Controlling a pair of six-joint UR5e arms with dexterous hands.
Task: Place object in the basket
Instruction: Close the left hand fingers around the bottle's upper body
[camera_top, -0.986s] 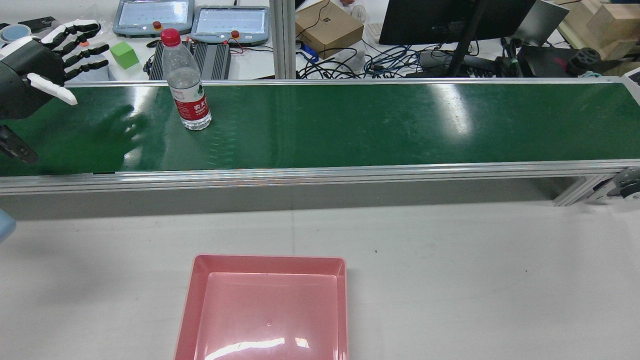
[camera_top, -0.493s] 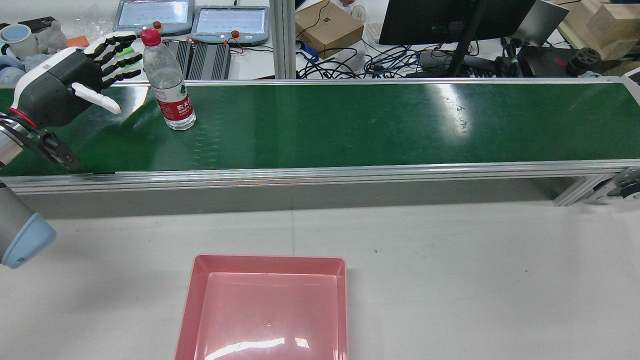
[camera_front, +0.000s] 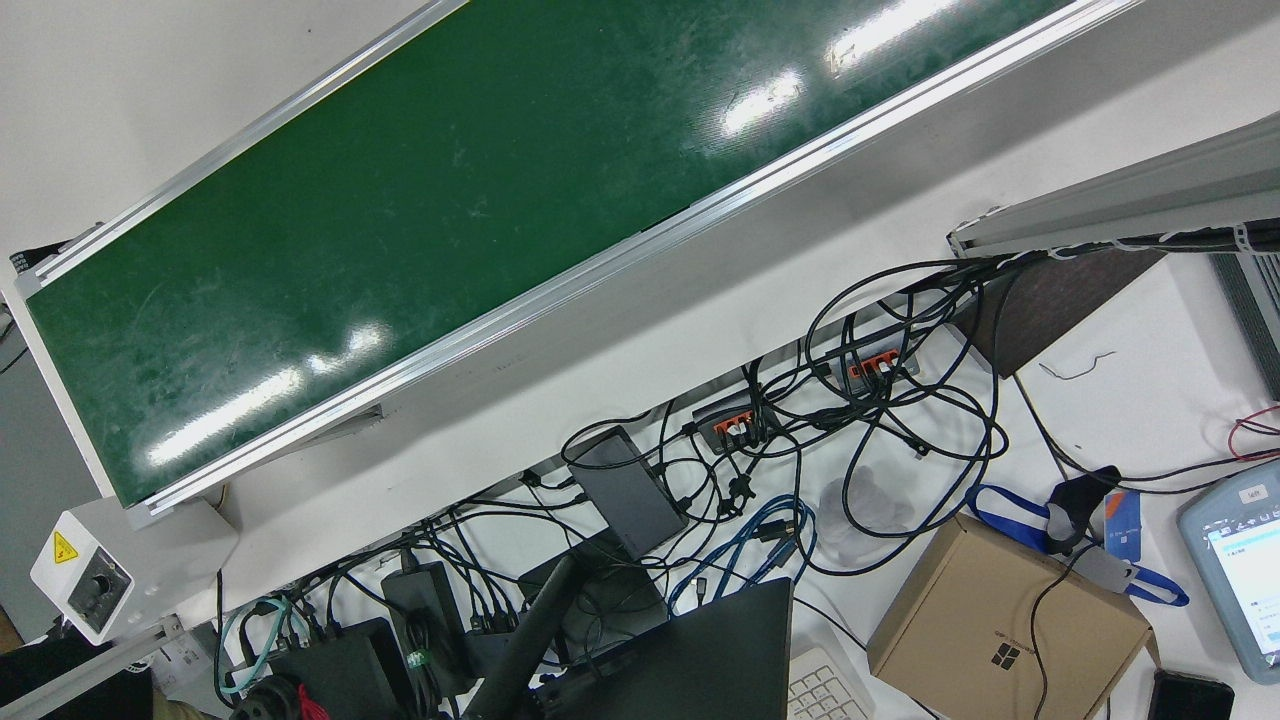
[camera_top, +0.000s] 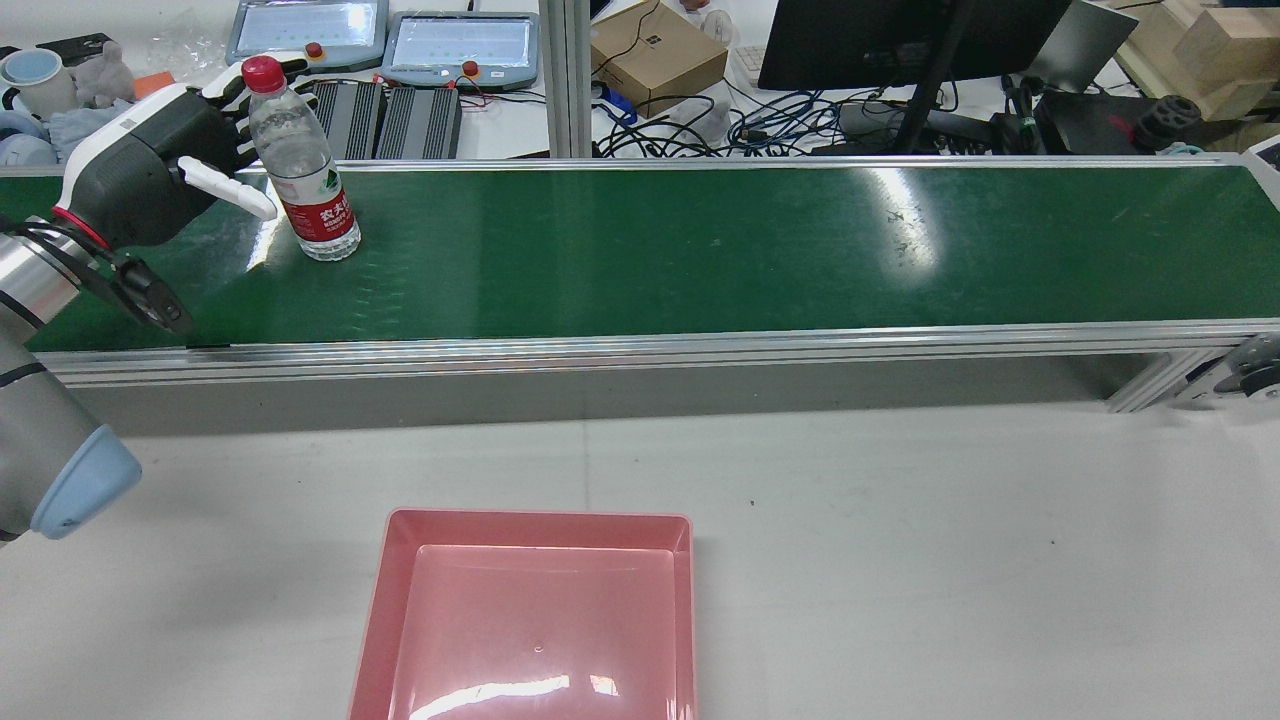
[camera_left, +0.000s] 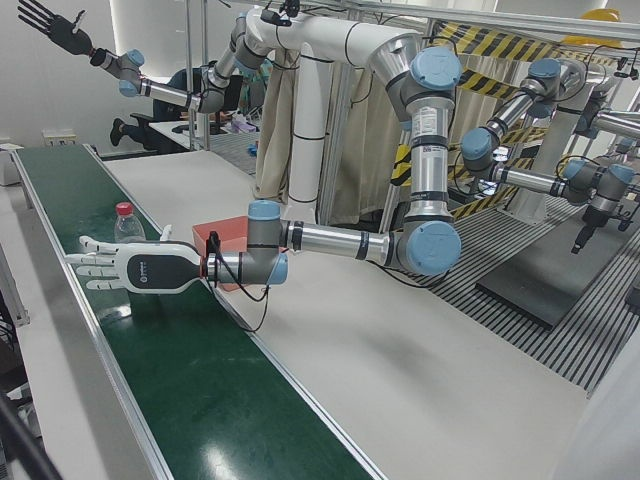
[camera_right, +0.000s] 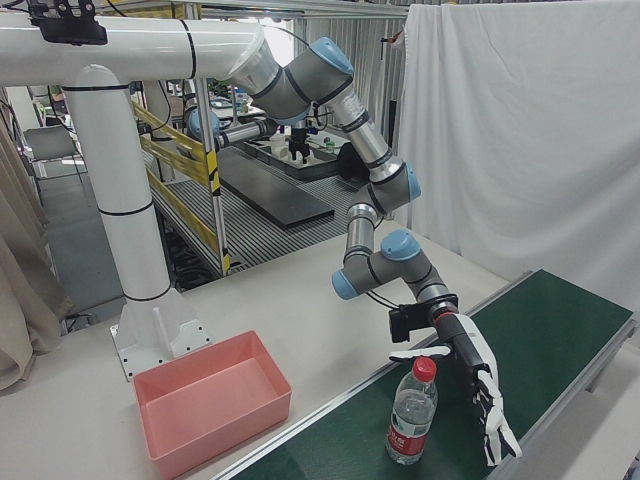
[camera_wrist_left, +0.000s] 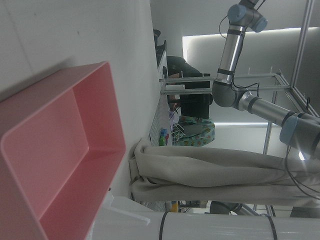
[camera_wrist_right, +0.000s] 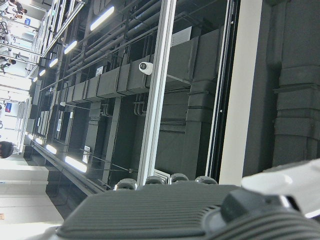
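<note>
A clear water bottle (camera_top: 305, 180) with a red cap and red label stands upright on the green conveyor belt (camera_top: 700, 250), at its left end in the rear view. My left hand (camera_top: 150, 175) is open beside it. Its fingers reach behind the bottle and its thumb points at the bottle's near side, not closed on it. The right-front view shows the bottle (camera_right: 411, 425) next to that hand (camera_right: 470, 385). The pink basket (camera_top: 540, 518) lies empty on the white table, nearer than the belt. My right hand (camera_left: 48, 22) is raised high, fingers spread, holding nothing.
The belt's aluminium side rails (camera_top: 640, 345) run along its length. Behind the belt are two teach pendants (camera_top: 460, 45), a cardboard box (camera_top: 655, 50), a monitor and tangled cables. The left hand view shows the basket (camera_wrist_left: 100, 125) from the side.
The bottle has travelled left along the belt. My left hand has moved right and forward to meet it, so its fingers now flank the bottle.
</note>
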